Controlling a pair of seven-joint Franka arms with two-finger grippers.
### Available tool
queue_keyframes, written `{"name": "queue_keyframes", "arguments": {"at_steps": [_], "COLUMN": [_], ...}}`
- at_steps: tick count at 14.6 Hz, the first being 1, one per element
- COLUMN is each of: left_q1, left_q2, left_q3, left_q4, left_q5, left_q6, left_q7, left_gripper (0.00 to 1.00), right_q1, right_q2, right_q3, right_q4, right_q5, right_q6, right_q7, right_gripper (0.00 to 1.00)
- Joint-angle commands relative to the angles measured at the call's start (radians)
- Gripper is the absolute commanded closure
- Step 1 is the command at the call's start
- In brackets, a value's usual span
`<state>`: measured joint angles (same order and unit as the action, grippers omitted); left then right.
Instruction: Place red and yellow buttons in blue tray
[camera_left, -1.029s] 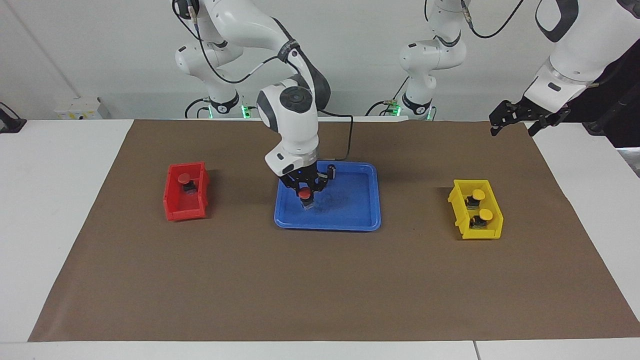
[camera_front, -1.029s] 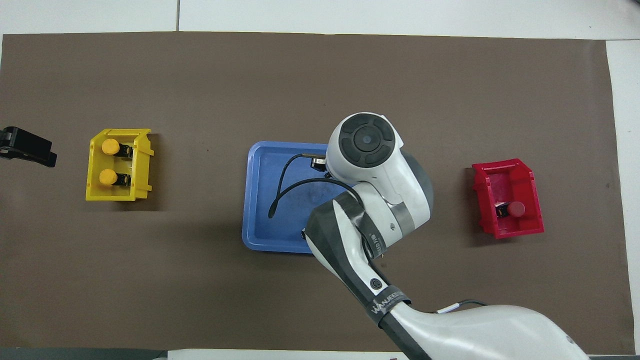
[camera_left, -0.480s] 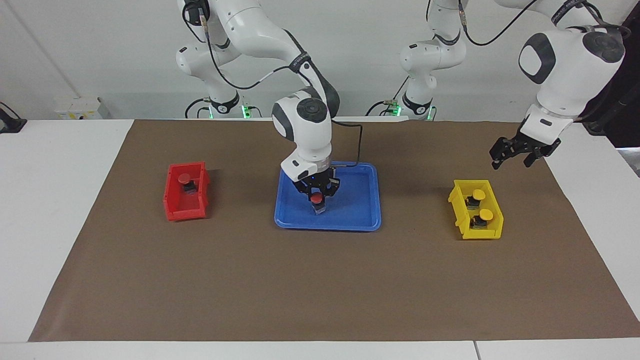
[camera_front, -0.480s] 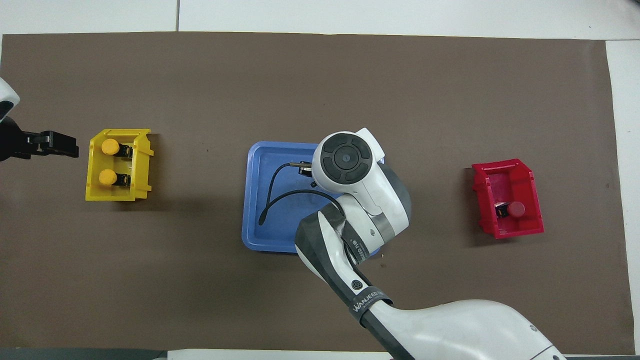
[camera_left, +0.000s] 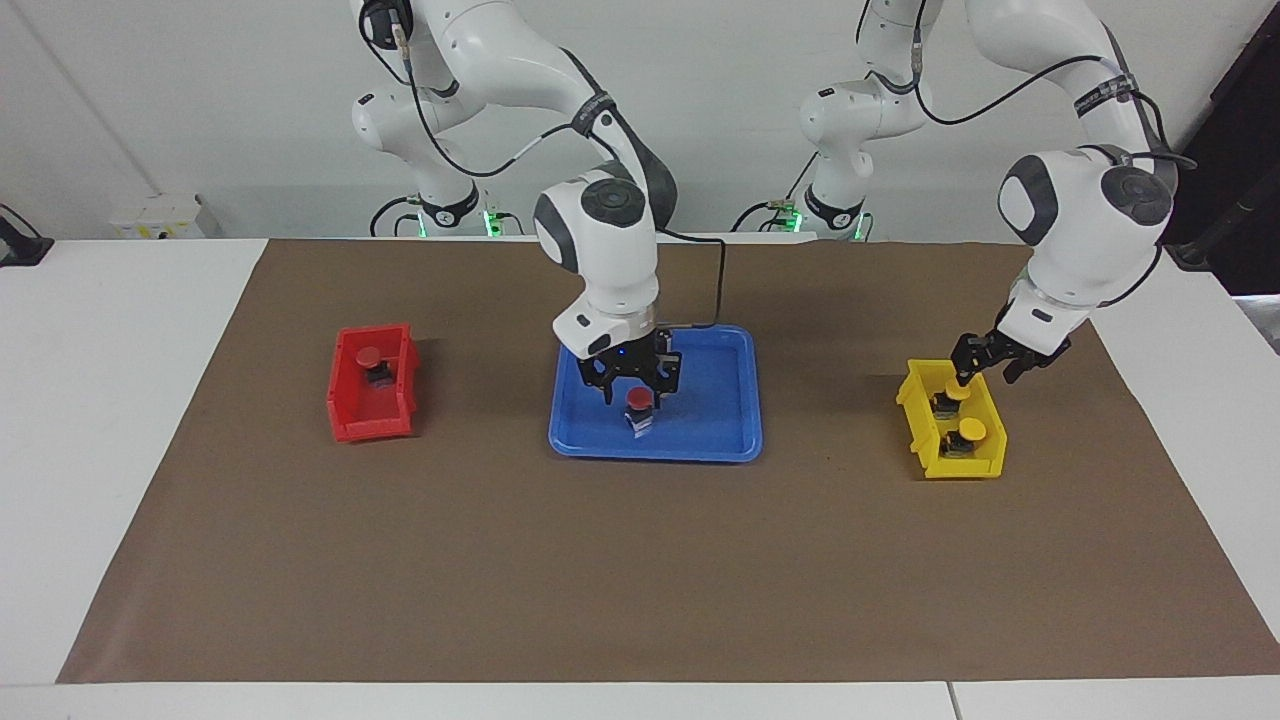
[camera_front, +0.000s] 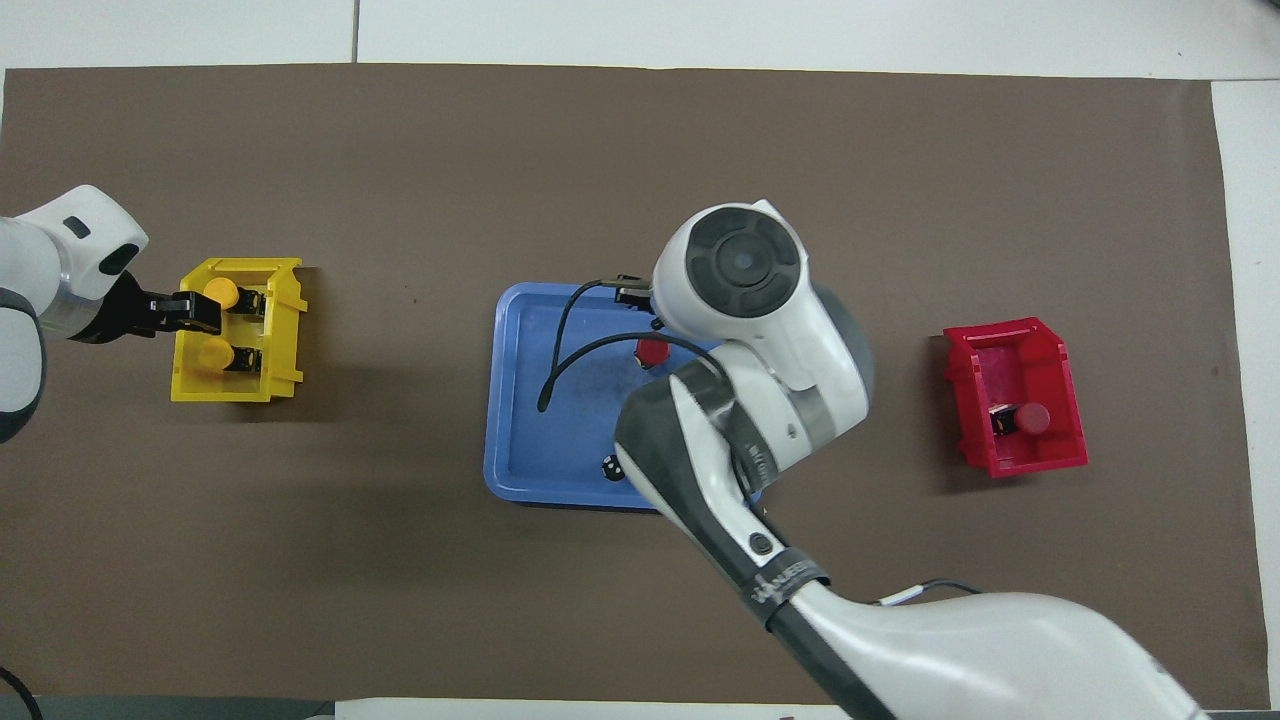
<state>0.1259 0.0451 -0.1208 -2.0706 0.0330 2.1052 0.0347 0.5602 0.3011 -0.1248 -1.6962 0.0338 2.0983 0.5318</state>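
Note:
One red button (camera_left: 638, 404) (camera_front: 652, 351) stands upright in the blue tray (camera_left: 720, 425) (camera_front: 530, 400). My right gripper (camera_left: 636, 384) hangs just over it, open, its fingers spread to either side of the cap and clear of it. The other red button (camera_left: 369, 357) (camera_front: 1030, 418) lies in the red bin (camera_left: 345, 410) (camera_front: 1015, 460). Two yellow buttons (camera_left: 968, 431) (camera_front: 220, 292) sit in the yellow bin (camera_left: 925, 445) (camera_front: 285, 340). My left gripper (camera_left: 975, 372) (camera_front: 205, 312) is down at that bin, over the button farther from the robots.
A brown mat (camera_left: 640, 560) covers the table. The red bin sits toward the right arm's end, the yellow bin toward the left arm's end. A small black part (camera_front: 610, 466) lies in the tray near its robot-side rim. The right arm's cable (camera_front: 560, 350) loops over the tray.
My right gripper has opened and risen slightly, leaving the red button standing in the tray. The left arm has swung down from beside the table to the yellow bin.

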Motion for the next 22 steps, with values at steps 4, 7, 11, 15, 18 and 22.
{"name": "queue_keyframes", "arguments": {"at_steps": [4, 7, 11, 15, 18, 22], "left_q1": [0.011, 0.003, 0.0, 0.001, 0.001, -0.003], "left_q2": [-0.031, -0.022, -0.021, -0.021, 0.004, 0.024], "left_q3": [-0.005, -0.005, -0.005, -0.005, -0.005, -0.006], "left_q4": [-0.126, -0.14, -0.14, -0.14, -0.137, -0.033], "left_q5": [-0.004, -0.004, -0.005, -0.005, -0.005, -0.007], "left_q6": [0.087, 0.122, 0.127, 0.141, 0.163, 0.057], "left_q7": [-0.009, -0.01, -0.012, -0.01, -0.012, -0.013], "left_gripper": [0.28, 0.28, 0.31, 0.38, 0.51, 0.97], "right_q1": [-0.448, -0.517, -0.559, -0.559, -0.56, -0.56], "right_q2": [-0.451, -0.488, -0.473, -0.448, -0.422, -0.418], "right_q3": [0.013, 0.01, 0.011, 0.01, 0.01, 0.01], "right_q4": [-0.466, -0.575, -0.643, -0.715, -0.732, -0.755], "right_q5": [0.061, 0.061, 0.06, 0.06, 0.061, 0.061], "right_q6": [-0.083, -0.008, 0.081, 0.195, 0.229, 0.256], "right_q7": [-0.646, -0.766, -0.799, -0.817, -0.845, -0.854], "right_gripper": [0.25, 0.3, 0.35, 0.35, 0.35, 0.4]}}
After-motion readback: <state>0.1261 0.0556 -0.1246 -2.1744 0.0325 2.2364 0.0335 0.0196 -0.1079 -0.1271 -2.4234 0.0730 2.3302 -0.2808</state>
